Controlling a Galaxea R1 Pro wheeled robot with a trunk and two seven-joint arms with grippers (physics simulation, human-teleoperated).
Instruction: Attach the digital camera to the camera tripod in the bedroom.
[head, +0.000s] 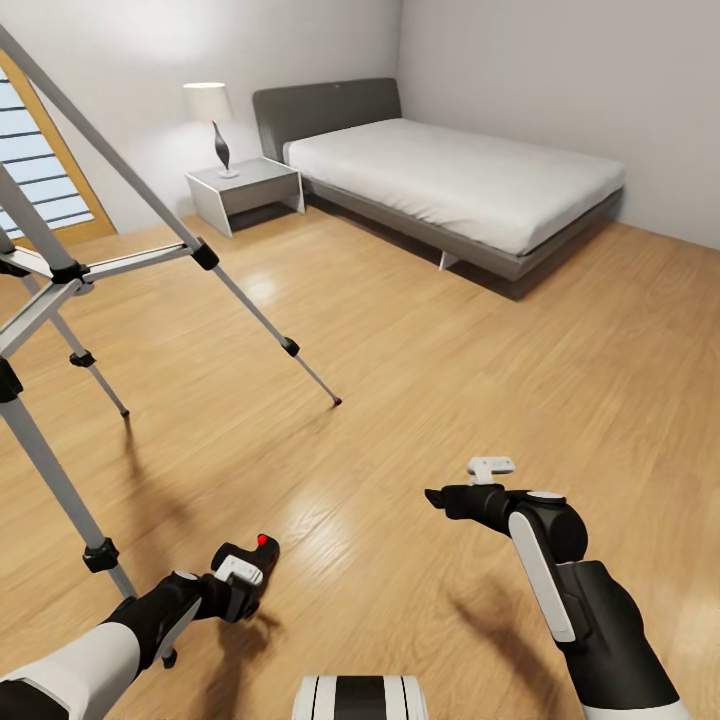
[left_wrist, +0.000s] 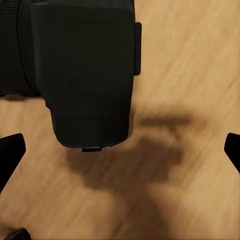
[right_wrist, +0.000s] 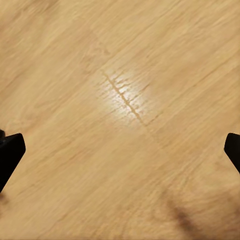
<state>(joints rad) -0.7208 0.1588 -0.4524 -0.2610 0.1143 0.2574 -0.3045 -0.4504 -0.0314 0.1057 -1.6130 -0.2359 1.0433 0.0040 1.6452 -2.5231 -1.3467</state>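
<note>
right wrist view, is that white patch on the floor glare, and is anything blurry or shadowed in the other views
Right wrist view: yes, a bright glare spot on the wood floor. Left wrist view: the camera is close and soft-edged, with a smeared dark shadow on the floor beside it. Head view: sharp, with soft shadows under both arms and the tripod.

The tripod is standing to my left on the floor; the bed is lying far ahead, a nightstand sitting left of it, a lamp on top.
</note>
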